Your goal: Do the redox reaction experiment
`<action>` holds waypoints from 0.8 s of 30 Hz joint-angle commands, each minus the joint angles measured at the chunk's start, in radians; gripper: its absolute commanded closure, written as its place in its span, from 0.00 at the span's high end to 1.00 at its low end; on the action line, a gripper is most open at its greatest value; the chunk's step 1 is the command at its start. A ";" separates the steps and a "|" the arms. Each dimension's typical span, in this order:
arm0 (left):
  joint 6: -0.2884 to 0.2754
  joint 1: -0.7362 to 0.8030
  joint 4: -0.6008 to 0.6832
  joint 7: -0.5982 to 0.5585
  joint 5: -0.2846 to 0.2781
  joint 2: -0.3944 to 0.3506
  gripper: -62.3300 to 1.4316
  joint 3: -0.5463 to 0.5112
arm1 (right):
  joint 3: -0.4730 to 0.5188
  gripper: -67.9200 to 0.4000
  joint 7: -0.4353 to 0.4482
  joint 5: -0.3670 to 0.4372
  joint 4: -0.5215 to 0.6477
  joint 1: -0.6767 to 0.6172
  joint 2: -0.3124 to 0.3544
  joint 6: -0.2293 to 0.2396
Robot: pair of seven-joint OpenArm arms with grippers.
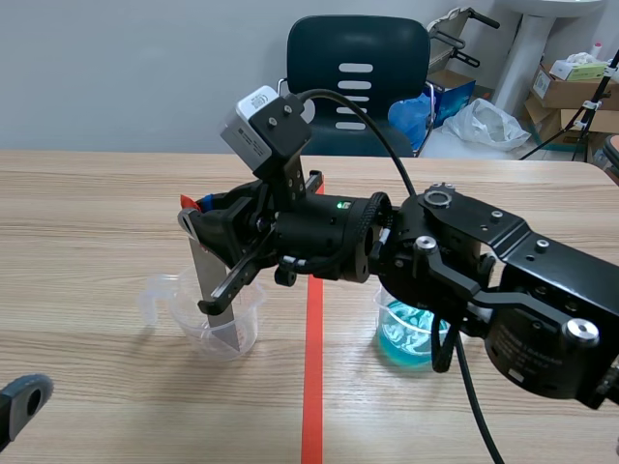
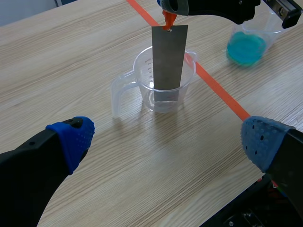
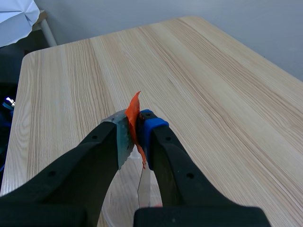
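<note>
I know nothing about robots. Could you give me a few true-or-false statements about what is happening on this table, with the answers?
1. An orange line on the table runs between the clear cup and the cup of blue liquid. True.
2. The right pincer is shut on a metal strip. True.
3. The metal strip's lower end dips into the cup of blue liquid. False: it hangs inside the clear cup.
4. The left pincer is open and holds nothing. True.
5. The clear cup lies tipped on its side. False: it stands upright.
</note>
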 commanded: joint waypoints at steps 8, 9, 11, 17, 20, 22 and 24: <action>0.002 0.007 0.010 -0.018 -0.006 0.005 1.00 0.006 | 0.000 0.14 0.003 -0.001 -0.001 0.009 0.000 0.005; 0.002 0.007 0.010 -0.018 -0.006 0.005 1.00 0.006 | 0.000 0.20 0.005 -0.001 -0.001 0.009 0.000 0.005; 0.002 0.007 0.010 -0.018 -0.006 0.005 1.00 0.006 | 0.000 0.33 0.005 -0.001 -0.001 0.009 -0.001 0.008; 0.002 0.007 0.010 -0.018 -0.006 0.005 1.00 0.006 | 0.000 0.63 -0.003 -0.046 -0.001 0.009 -0.019 0.039; 0.002 0.007 0.010 -0.018 -0.006 0.005 1.00 0.006 | 0.000 0.73 -0.003 -0.046 -0.001 0.009 -0.025 0.039; 0.002 0.007 0.010 -0.018 -0.006 0.005 1.00 0.006 | 0.000 0.80 -0.012 -0.046 -0.001 0.009 -0.028 0.037; 0.002 0.007 0.010 -0.018 -0.006 0.005 1.00 0.006 | 0.000 0.82 -0.019 -0.046 -0.001 0.009 -0.031 0.038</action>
